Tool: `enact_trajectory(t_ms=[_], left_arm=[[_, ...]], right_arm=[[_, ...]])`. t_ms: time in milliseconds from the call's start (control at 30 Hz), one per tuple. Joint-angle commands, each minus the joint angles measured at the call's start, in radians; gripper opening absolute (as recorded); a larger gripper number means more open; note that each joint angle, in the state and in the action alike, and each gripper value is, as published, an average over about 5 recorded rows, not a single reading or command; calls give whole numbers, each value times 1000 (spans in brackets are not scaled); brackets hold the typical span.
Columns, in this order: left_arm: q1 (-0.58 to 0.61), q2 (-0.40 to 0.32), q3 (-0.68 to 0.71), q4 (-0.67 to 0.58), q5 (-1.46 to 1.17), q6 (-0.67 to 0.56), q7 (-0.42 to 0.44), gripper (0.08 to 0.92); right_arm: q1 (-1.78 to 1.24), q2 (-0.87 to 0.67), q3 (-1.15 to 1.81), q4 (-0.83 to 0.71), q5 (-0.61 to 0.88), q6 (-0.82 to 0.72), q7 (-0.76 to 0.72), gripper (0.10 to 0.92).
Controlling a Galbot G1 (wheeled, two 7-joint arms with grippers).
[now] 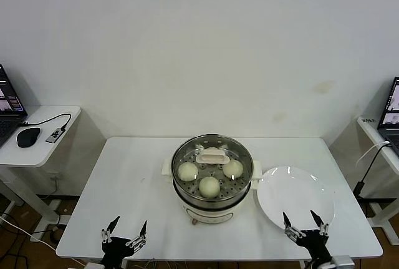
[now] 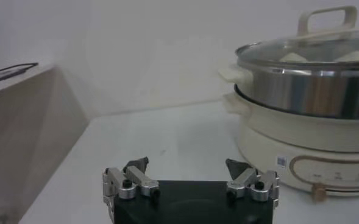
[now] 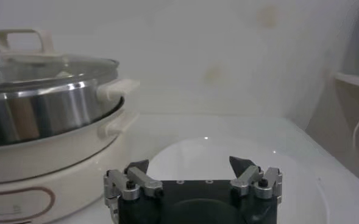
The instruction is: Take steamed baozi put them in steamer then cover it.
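Note:
The steamer (image 1: 182, 185), a shiny steel basket on a cream-white pot base, stands at the table's middle. The clear glass cover (image 1: 239, 155) with its cream-white handle (image 1: 212, 156) sits on it. Three baozi (image 1: 209, 186) show through the glass; a fourth is hidden under the handle. The steamer also shows in the left wrist view (image 2: 313, 97) and the right wrist view (image 3: 39, 115). My left gripper (image 1: 125, 232) is open and empty at the table's front left edge. My right gripper (image 1: 303, 223) is open and empty at the front right, over the plate's near rim.
A flat white plate (image 1: 293, 197) lies bare to the right of the steamer, also in the right wrist view (image 3: 228, 152). Side desks stand off each side of the table: the left one holds a mouse (image 1: 28, 136) and a laptop, the right one a laptop.

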Motion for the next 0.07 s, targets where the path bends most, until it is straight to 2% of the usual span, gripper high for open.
enact_trajectory(t_ms=[33, 67], left_arm=[[13, 5, -5, -11, -3, 3, 5, 823], [14, 5, -5, -11, -3, 3, 6, 823]], right_arm=[[-1, 19, 4, -2, -26, 0, -4, 823], [-1, 21, 4, -3, -29, 1, -4, 823]])
